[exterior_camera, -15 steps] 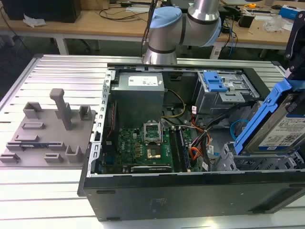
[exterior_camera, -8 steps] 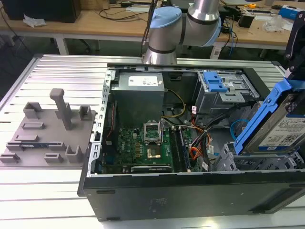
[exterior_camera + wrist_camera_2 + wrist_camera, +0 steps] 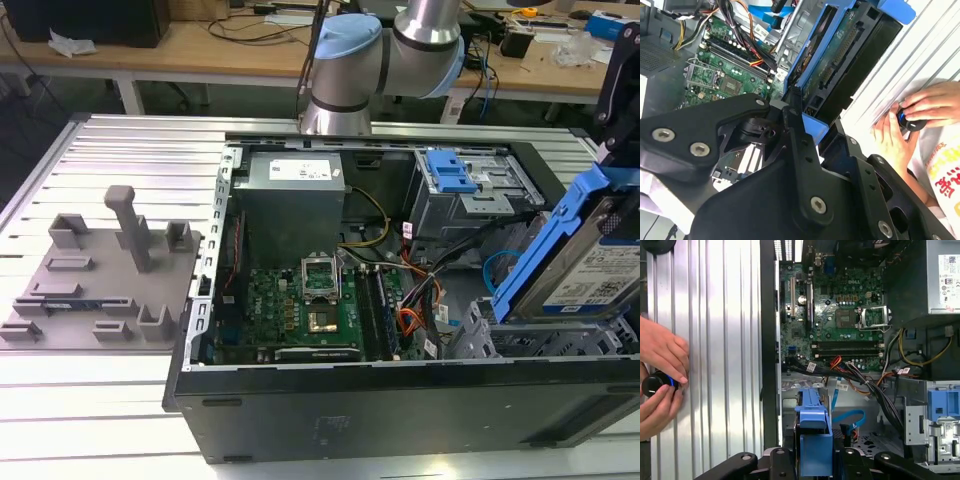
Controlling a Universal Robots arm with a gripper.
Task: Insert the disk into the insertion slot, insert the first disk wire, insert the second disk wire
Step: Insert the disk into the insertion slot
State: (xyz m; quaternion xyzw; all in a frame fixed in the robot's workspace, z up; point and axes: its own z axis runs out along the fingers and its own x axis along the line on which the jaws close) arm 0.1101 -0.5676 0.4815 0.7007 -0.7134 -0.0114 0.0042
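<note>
End effector point(image 3: 815, 460) clamped on the disk point(image 3: 575, 265) — held tilted above the insertion slot point(image 3: 520, 340), toward the bench point(image 3: 100, 400) edge at the exterior view's right. Not yet seated; wiring steps look outstanding.

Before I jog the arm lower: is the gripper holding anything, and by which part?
Yes. The gripper is shut on the disk, clamping one end of its blue carrier; the disk hangs tilted over the grey drive cage.

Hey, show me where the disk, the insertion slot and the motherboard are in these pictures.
disk point(image 3: 588, 272): exterior view, on its white label.
insertion slot point(image 3: 545, 342): exterior view, on the grey perforated cage wall under the disk.
motherboard point(image 3: 282, 300): exterior view, on the green board surface.
</note>
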